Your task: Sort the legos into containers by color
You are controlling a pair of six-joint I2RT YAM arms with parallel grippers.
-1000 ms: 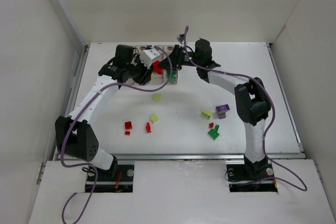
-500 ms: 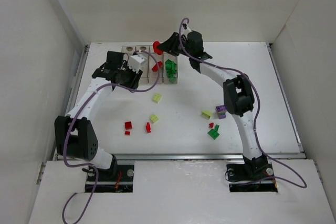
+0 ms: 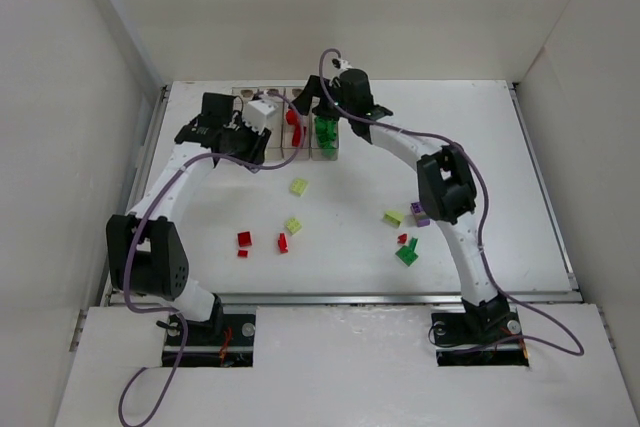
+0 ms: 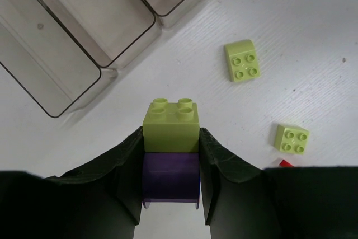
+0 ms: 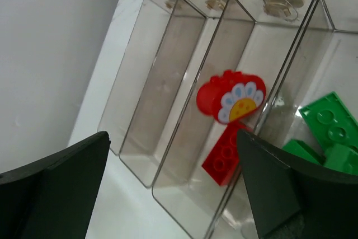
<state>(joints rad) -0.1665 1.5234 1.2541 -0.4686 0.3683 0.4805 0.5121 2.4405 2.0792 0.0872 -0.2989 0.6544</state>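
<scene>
My left gripper [image 4: 170,132] is shut on a stack of two legos, a yellow-green brick [image 4: 170,124] on top of a purple brick [image 4: 170,176], hanging over the table just in front of the containers [image 4: 84,32]. In the top view it is at the row's left end [image 3: 252,147]. My right gripper [image 5: 172,134] stands open above the containers [image 5: 168,82], with nothing between its fingers. Below it a red flower piece [image 5: 232,94] lies with a red brick [image 5: 224,158] in the third bin. Green bricks [image 5: 330,132] fill the bin beside it.
Loose legos lie on the table: yellow-green ones [image 3: 298,186] [image 3: 293,225], red ones [image 3: 244,239] [image 3: 283,242], and a cluster of yellow-green [image 3: 394,217], purple [image 3: 420,215], red [image 3: 402,239] and green [image 3: 407,254] at the right. White walls enclose the table.
My right gripper came down over the bins and opened, and the red flower piece it held now lies in the red bin. My left gripper shifted slightly left, still holding its stack.
</scene>
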